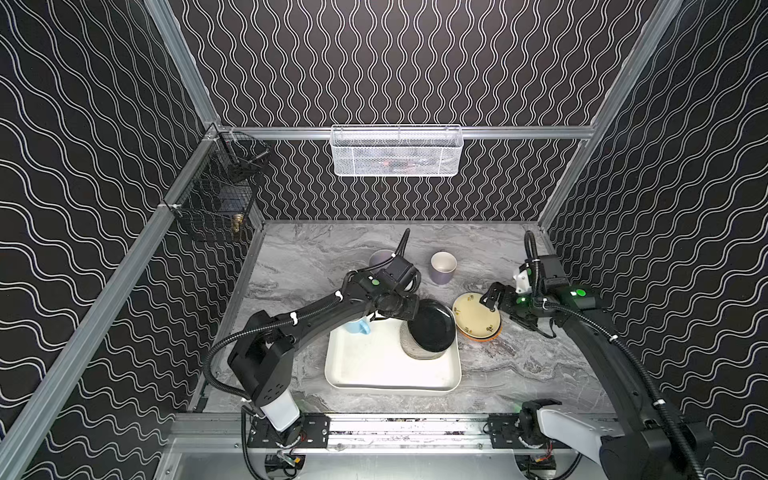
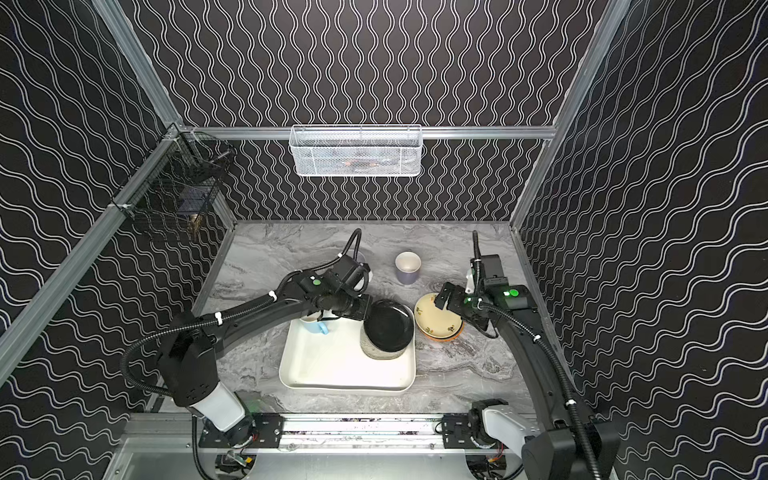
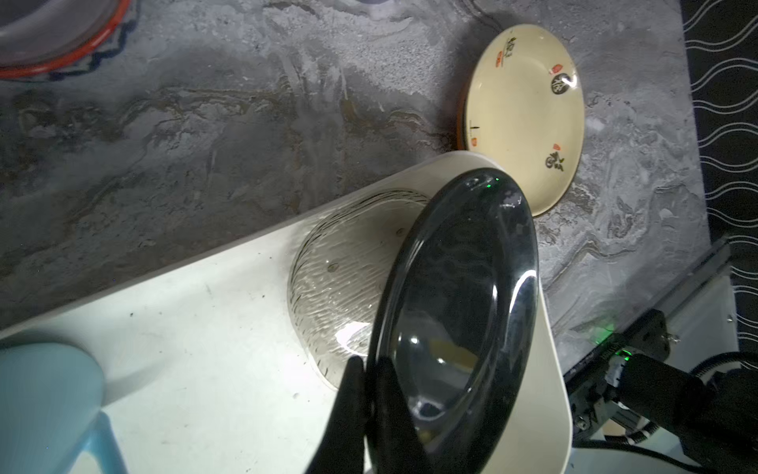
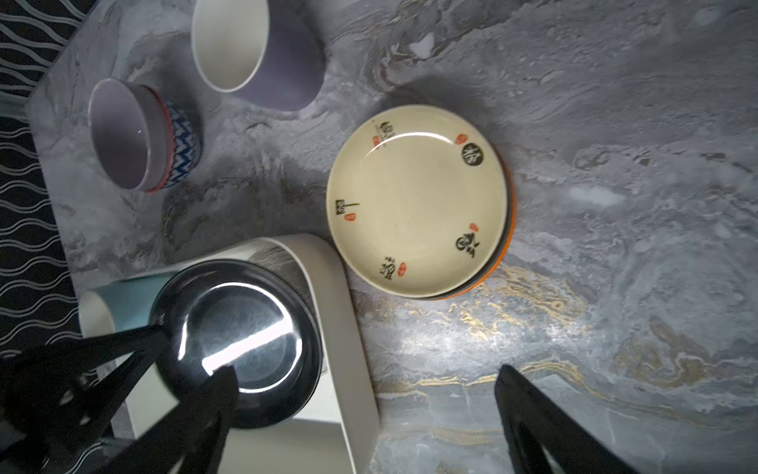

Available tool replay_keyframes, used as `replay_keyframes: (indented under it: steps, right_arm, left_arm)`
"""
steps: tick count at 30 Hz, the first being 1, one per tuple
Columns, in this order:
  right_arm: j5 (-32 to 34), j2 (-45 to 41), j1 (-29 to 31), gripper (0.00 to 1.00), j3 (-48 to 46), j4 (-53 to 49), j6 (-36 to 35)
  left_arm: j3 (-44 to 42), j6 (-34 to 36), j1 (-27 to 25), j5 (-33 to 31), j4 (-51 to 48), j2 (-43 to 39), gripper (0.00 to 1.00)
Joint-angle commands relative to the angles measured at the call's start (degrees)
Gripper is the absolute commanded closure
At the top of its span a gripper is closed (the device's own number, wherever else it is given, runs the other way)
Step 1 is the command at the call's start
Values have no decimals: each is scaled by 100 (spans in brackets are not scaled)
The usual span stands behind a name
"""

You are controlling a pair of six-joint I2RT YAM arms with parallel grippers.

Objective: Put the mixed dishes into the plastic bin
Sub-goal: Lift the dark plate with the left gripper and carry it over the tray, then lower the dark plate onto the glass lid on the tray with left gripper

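On the marbled desk, the left hand gripped a tilted black plate over the bin; the right hand gaped wide.

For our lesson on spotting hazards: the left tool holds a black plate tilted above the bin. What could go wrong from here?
The left tool pinches the black plate by its rim, tilted over the clear glass plate in the plastic bin; let go like this, it could land edge-first and chip the glass.
The open right tool hovers at the pale yellow plate, which sits on the orange plate; a grasp might drag both.
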Motion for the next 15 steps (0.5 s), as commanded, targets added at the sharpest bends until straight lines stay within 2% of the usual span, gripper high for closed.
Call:
replay_keyframes:
  steps: [1,8,15]
  right_arm:
    - [-34,-73,311,1,139,-357,202]
    - [-141,-171,622,1,96,-348,330]
    - [-113,-135,666,1,161,-369,348]
  left_arm:
    - [-236,-151,14,-153,279,-126,100]
    - [-735,-281,22,-339,534,-441,100]
    - [-833,-227,18,-246,787,-192,100]
